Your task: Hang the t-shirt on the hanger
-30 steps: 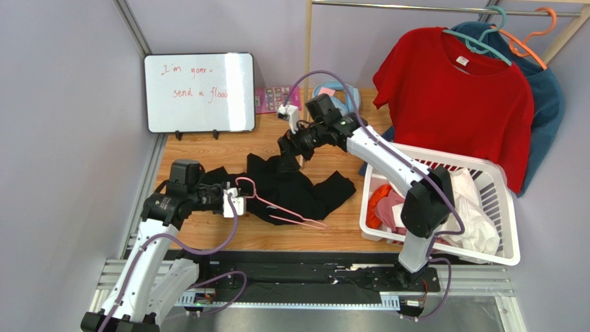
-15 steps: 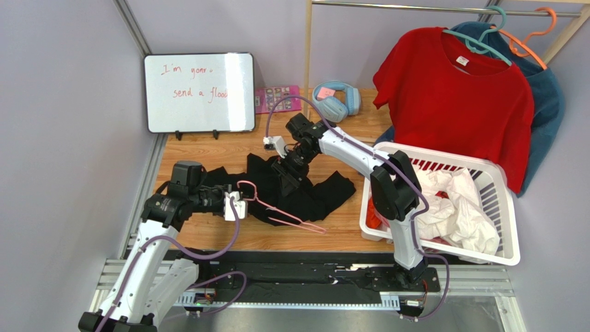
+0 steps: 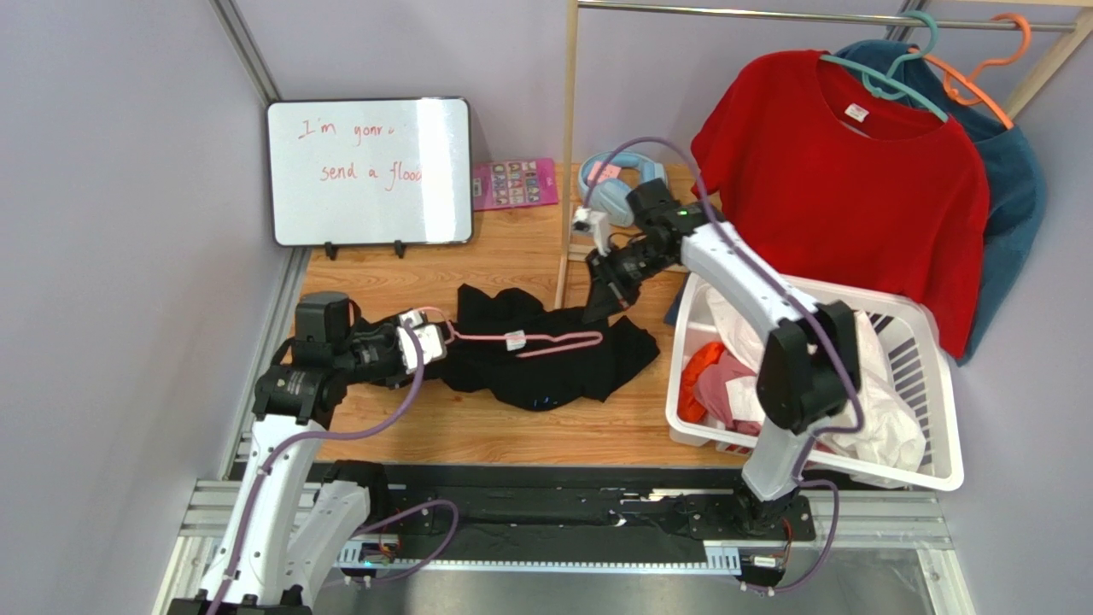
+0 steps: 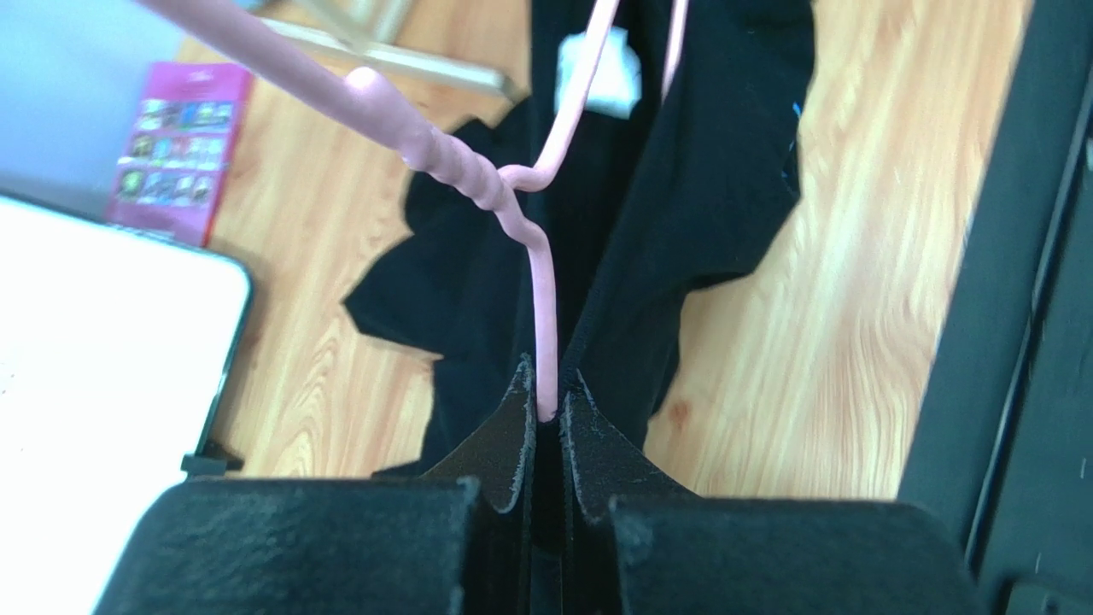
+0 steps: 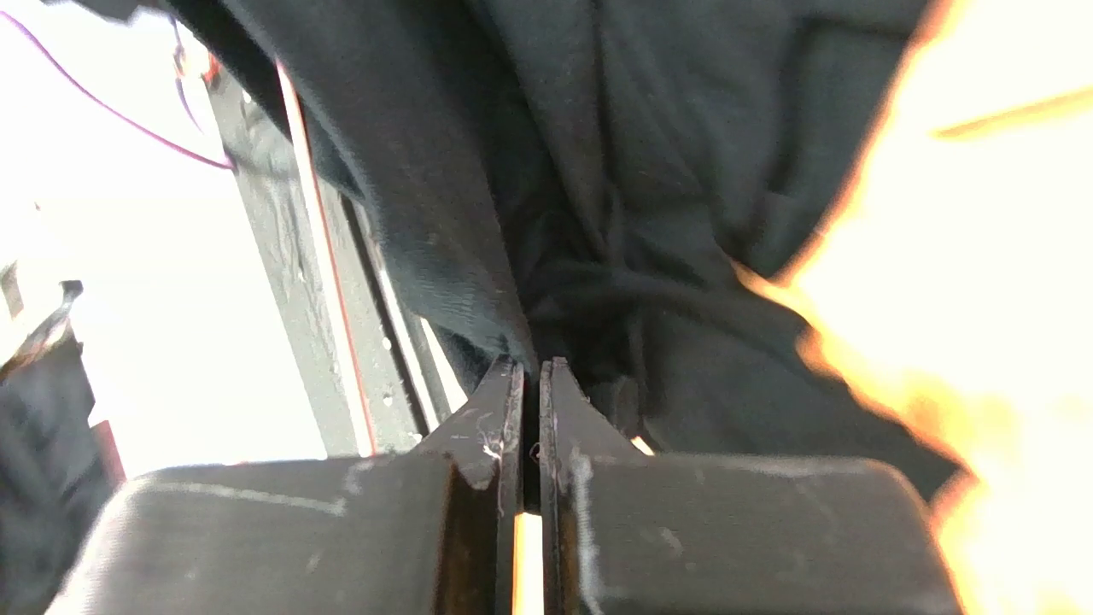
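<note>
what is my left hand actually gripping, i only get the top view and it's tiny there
Observer: The left wrist view shows the left hand shut on the bare wire of the pink hanger, on the shoulder side of the twisted neck. Black cloth is also caught between its fingers.
Operator: ok and the right hand, cloth or nothing
Observer: Cloth. In the right wrist view the right hand is shut, and a fold of the black t-shirt runs straight into its closed tips.
</note>
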